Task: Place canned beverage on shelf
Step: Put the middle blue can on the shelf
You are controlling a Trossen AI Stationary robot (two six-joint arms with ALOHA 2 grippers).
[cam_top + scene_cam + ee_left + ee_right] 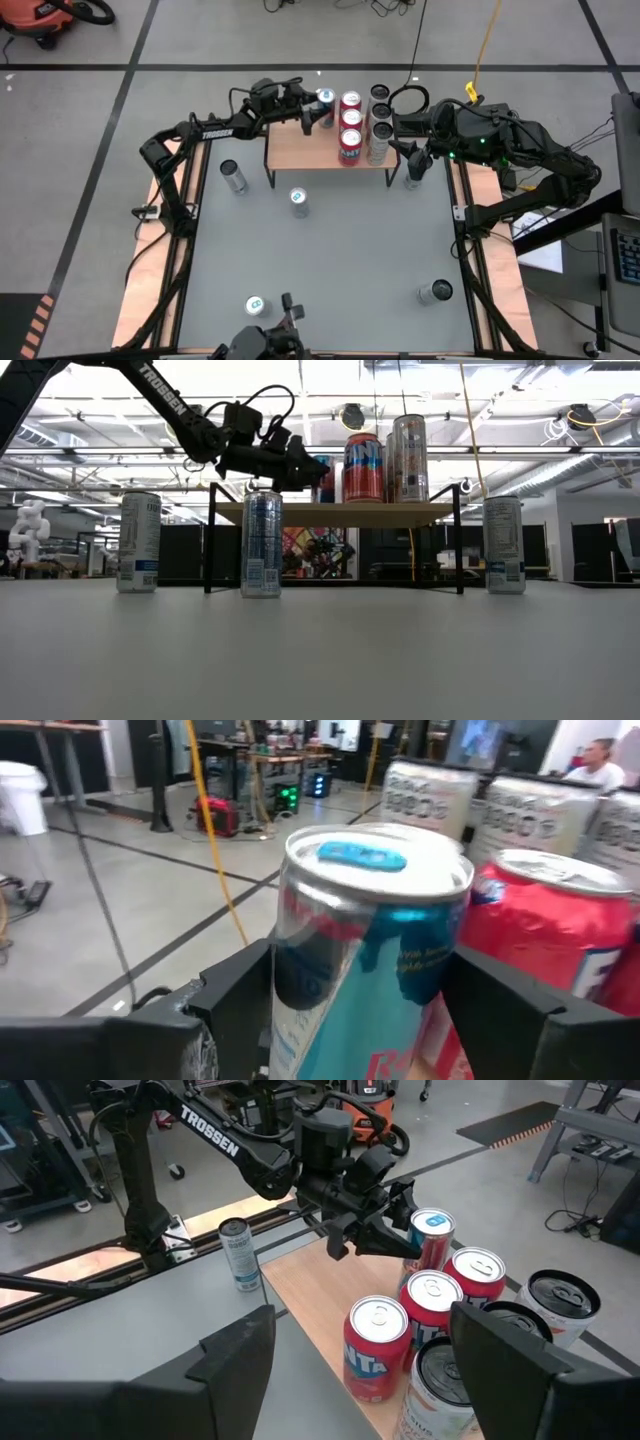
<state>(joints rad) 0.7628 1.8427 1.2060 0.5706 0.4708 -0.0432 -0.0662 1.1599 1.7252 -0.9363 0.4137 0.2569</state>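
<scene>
The shelf [300, 150] stands at the table's far edge, its wooden top on thin black legs [340, 513]. A blue and silver can [326, 98] [370, 940] stands upright near the middle of the shelf's back edge, next to three red cans [350, 120] and several dark-topped silver cans [380, 120]. My left gripper [360, 990] reaches level over the shelf from the left. It is open, with one finger close on either side of the blue can. My right gripper [360, 1350] hangs open and high by the shelf's right end, with nothing between its fingers.
Loose cans stand on the grey table: one left of the shelf [232, 175], one in front of it [298, 200], one by its right leg [412, 178], and two near the front edge [255, 306] [435, 292]. Pale wooden boards with black rails line both sides.
</scene>
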